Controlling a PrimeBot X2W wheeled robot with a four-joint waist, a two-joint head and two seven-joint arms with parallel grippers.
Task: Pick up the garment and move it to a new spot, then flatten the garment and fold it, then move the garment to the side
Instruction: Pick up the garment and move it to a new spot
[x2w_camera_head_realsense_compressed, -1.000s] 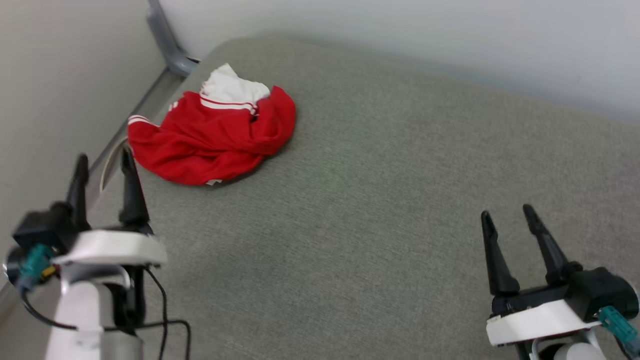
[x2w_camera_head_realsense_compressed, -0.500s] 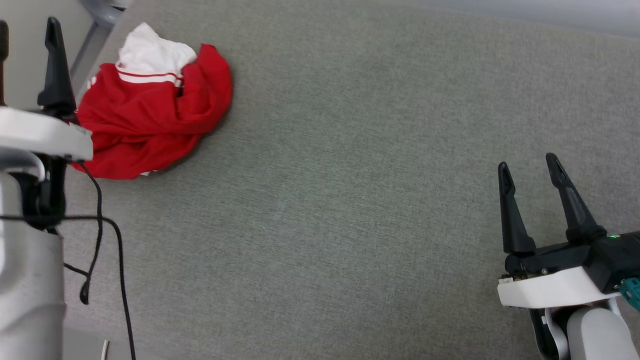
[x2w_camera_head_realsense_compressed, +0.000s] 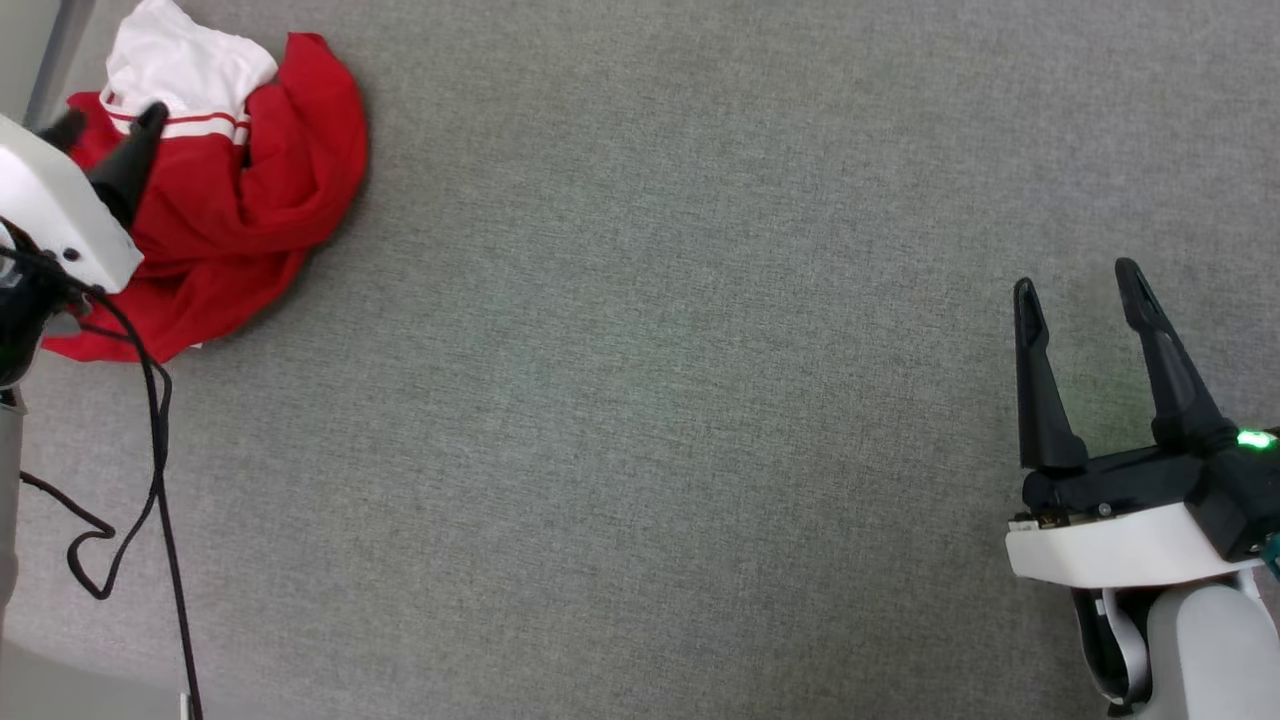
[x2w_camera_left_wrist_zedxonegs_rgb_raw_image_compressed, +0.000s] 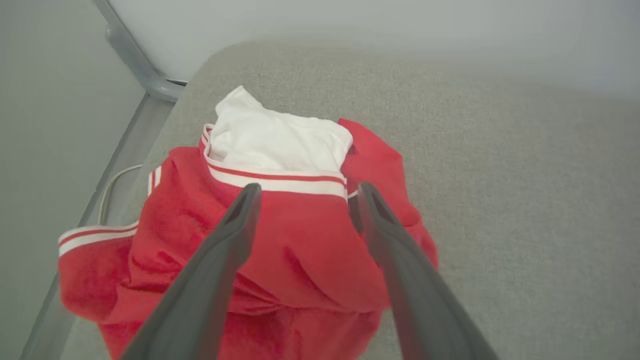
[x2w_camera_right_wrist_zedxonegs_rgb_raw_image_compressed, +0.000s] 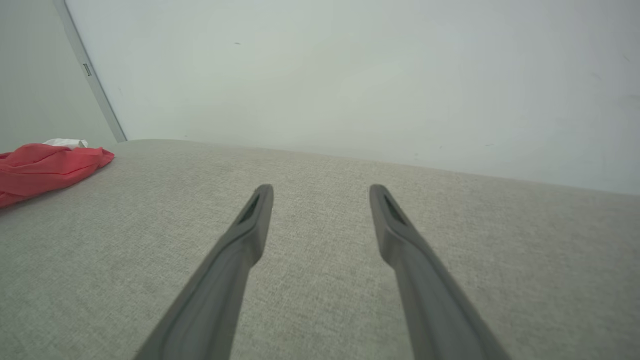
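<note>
The garment (x2w_camera_head_realsense_compressed: 290, 150) is seen crumpled in a heap at the far left corner of the grey cushion (x2w_camera_head_realsense_compressed: 640, 400), a white sleeve with striped trim uppermost. The left gripper (x2w_camera_left_wrist_zedxonegs_rgb_raw_image_compressed: 308, 187) is held over the heap, its fingers spread wide above the red cloth; contact cannot be told. The right gripper (x2w_camera_head_realsense_compressed: 1077, 280) is likewise spread, empty, well apart from the garment.
</note>
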